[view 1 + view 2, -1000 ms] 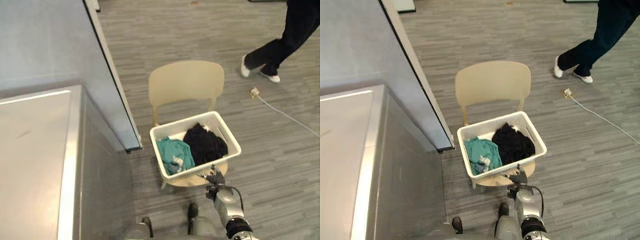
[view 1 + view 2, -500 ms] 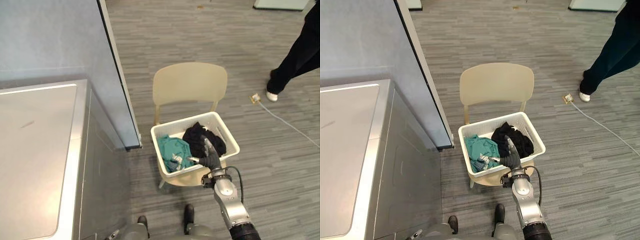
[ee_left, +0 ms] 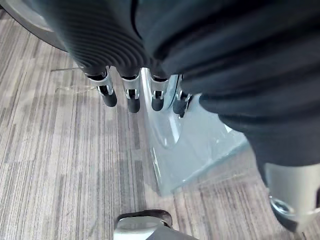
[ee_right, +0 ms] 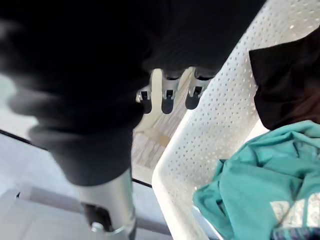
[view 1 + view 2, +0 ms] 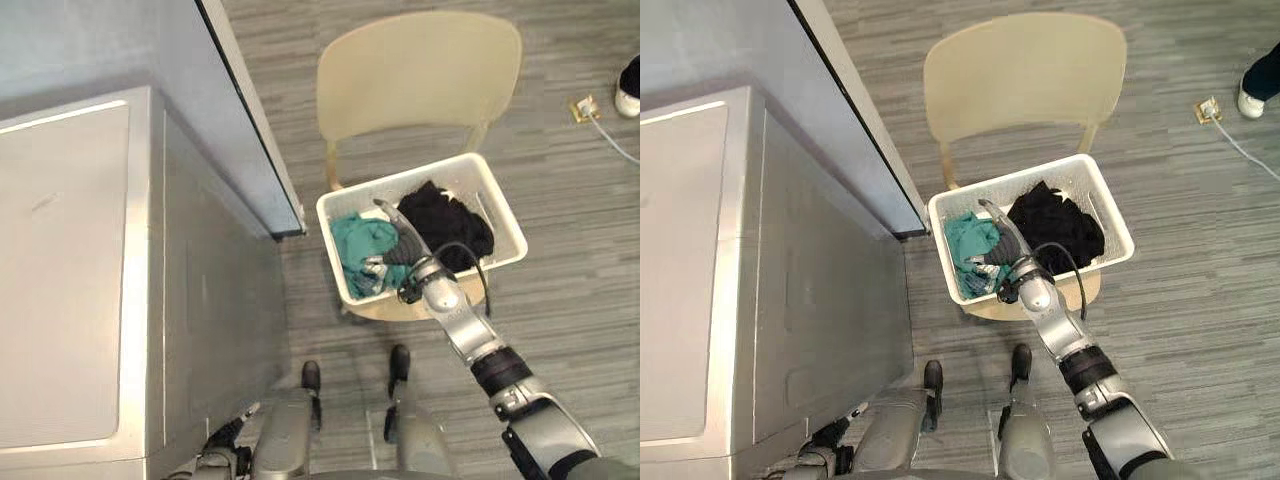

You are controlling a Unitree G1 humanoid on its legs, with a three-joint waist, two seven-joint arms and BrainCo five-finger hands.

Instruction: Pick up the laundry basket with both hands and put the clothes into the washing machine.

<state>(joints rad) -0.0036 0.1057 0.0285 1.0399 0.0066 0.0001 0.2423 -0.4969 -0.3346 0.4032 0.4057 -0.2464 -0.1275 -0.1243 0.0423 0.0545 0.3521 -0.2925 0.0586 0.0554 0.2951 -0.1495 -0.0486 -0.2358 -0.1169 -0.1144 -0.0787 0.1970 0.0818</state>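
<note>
A white perforated laundry basket [image 5: 335, 255] sits on the seat of a beige chair [image 5: 420, 70]. Inside lie a teal garment [image 5: 355, 245] on the left and a black garment [image 5: 450, 220] on the right. My right hand [image 5: 412, 252] reaches in over the basket's near rim and hovers above the teal garment, open, fingers straight. The right wrist view shows its fingers [image 4: 167, 97] past the basket wall [image 4: 215, 130], holding nothing. My left hand [image 5: 225, 445] hangs low beside the washing machine, its fingers [image 3: 130, 97] relaxed and empty.
The silver-grey washing machine [image 5: 70, 250] fills the left side. A blue-grey partition [image 5: 120, 40] ends in a dark edge close to the basket's left corner. A person's white shoe [image 5: 630, 100] and a floor plug with its cable [image 5: 585, 105] are at the far right.
My right hand rose from the basket's near rim and reached in over the teal garment. The camera tipped down and closer. The person walked off to the right.
</note>
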